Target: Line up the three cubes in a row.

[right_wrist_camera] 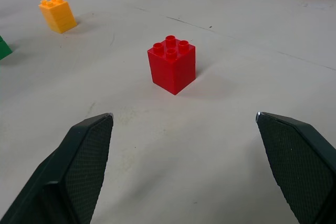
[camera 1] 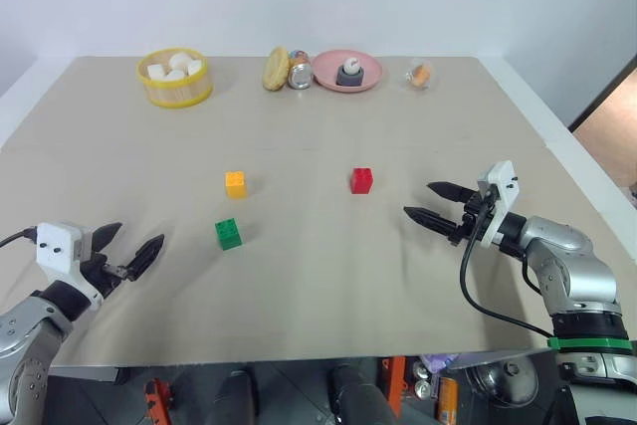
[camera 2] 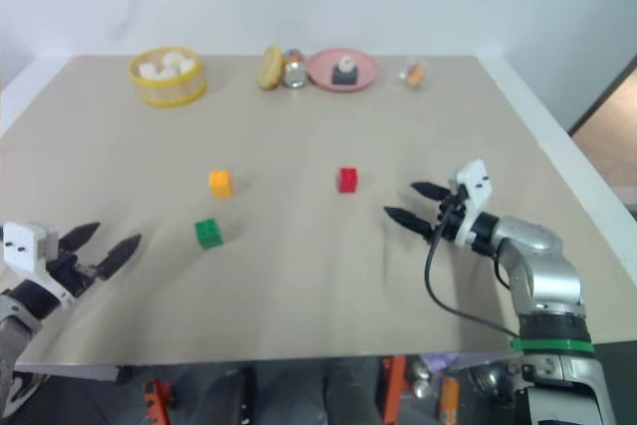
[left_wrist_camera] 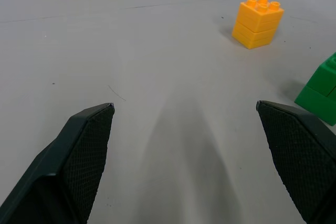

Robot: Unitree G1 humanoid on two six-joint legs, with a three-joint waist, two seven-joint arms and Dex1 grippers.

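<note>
From the head camera, a beige surface [camera 1: 328,276] carries three studded cubes, none in a row: the orange-yellow cube [camera 1: 235,183] sits left of centre, the green cube [camera 1: 228,233] lies near it on the robot's side, and the red cube [camera 1: 361,180] stands well apart to the right, about level with the orange-yellow one. The left gripper [camera 1: 131,248] hovers near the surface's near left edge, its jaws apart and empty, pointing toward the green cube but clear of it. The right gripper [camera 1: 428,203] hangs to the right of the red cube, jaws spread wide, holding nothing. Along the far edge stand a yellow round basket [camera 1: 175,92] with white lumps in it, a pink plate [camera 1: 370,78] bearing a small dark and white object, and between them a tan item beside a can. In the left wrist view, the two black fingers [left_wrist_camera: 79,161] stand wide apart over bare surface, with the orange-yellow cube ahead and the green cube close by one fingertip, not touching. In the right wrist view, the fingers [right_wrist_camera: 79,166] are equally wide, and the red cube stands upright ahead between them, studs up, untouched.
</note>
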